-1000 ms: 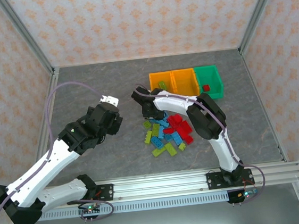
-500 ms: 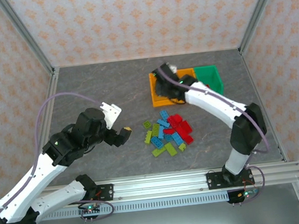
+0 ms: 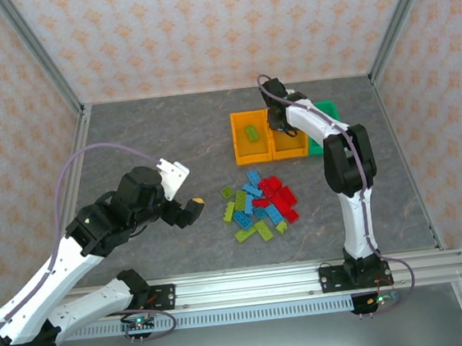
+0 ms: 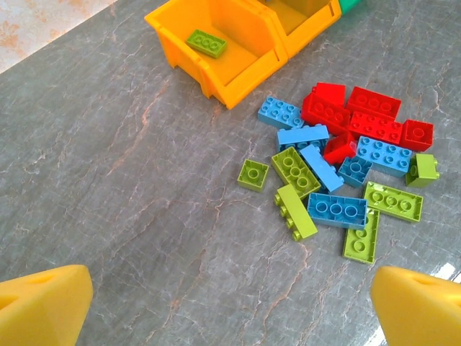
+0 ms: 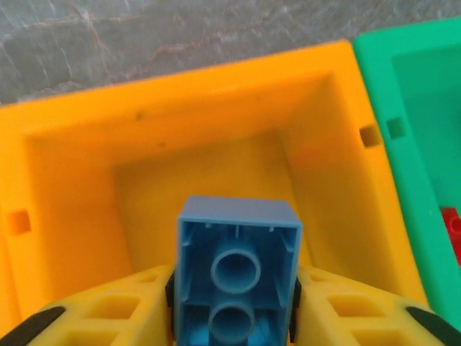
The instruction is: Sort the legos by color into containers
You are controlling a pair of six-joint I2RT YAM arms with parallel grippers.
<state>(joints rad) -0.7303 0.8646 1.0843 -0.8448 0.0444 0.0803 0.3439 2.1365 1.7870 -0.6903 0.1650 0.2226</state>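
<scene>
From above, the right end effector (image 3: pixel 279 123) hangs over the middle orange bin (image 3: pixel 291 144), which sits between the left orange bin (image 3: pixel 239 139) and the green bin (image 3: pixel 329 110) at the far side of the tabletop (image 3: pixel 152 132). The left end effector (image 3: pixel 190 208) hovers just left of the pile of legos (image 3: pixel 261 205). Through the left wrist camera, its 2 yellow fingertips (image 4: pixel 43 306) stand spread wide with nothing between them. The mixed red, blue and lime pile lies ahead, and 1 lime brick (image 4: pixel 207 43) lies in the left orange bin. Through the right wrist camera, the fingers press on both sides of a light blue brick (image 5: pixel 238 267), its hollow underside facing the lens, right above the middle bin's bare floor. A red brick (image 5: pixel 452 225) shows in the green bin alongside. I'd say this is the drop-off of a blue piece: the right fingers need to part so it falls in, then head for the pile, while the left could reach in for another lime one.
</scene>
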